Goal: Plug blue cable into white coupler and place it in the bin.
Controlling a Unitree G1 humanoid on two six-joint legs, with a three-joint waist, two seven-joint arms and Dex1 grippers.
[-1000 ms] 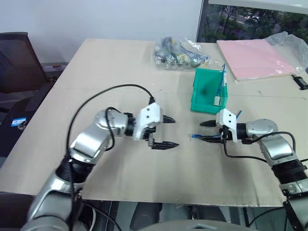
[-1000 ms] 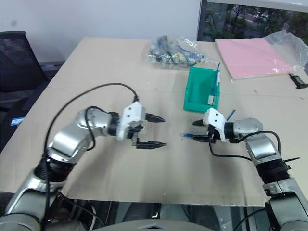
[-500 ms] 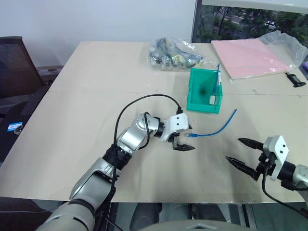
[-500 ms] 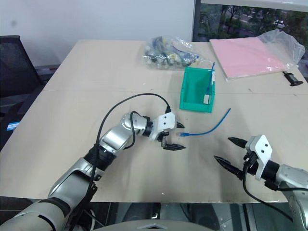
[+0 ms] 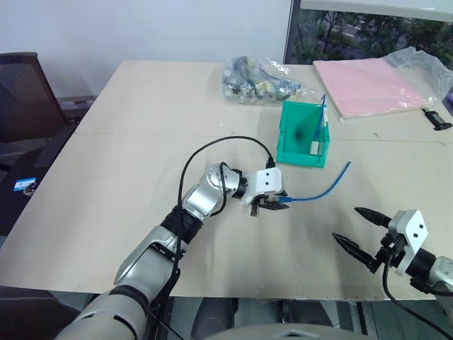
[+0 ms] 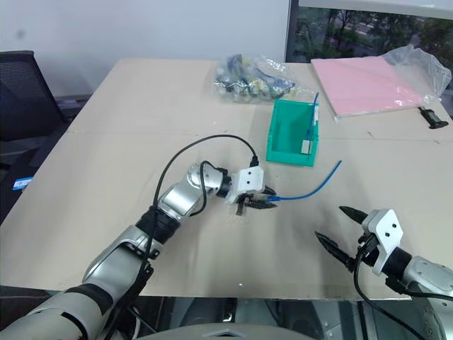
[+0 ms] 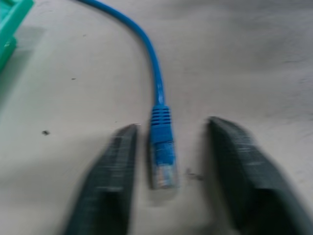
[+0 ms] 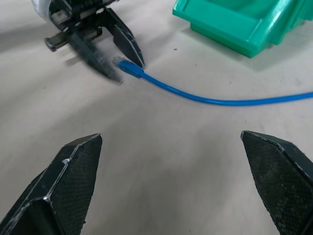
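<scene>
Now that the right gripper [image 5: 347, 225] has let go: the thin light-blue cable [image 5: 322, 190] lies loose on the beige surface [image 5: 141, 177], curving from just beside the bin toward the middle.
Right gripper: released, its two black fingers spread wide; it has pulled back to the near edge, well apart from the cable it carried a second ago.
Left gripper [image 5: 278, 204]: it has crossed over to the cable's clear-tipped plug [image 7: 161, 164] and narrowed; its fingers [image 7: 115, 176] straddle the plug with a gap on each side, not yet clenched.
Translucent green plastic bin [image 5: 287, 138]: stands upright just beyond the cable's far end; inside it a small white block [image 5: 315, 148], seemingly a white coupler, sits with another blue cord.
Meaning for the task: this looks like a handover, with the left gripper taking the plug end. No plugging is done yet, and I see no loose coupler on the surface.
Risk: the plug lies flat, so a closing grip may nudge it sideways.
</scene>
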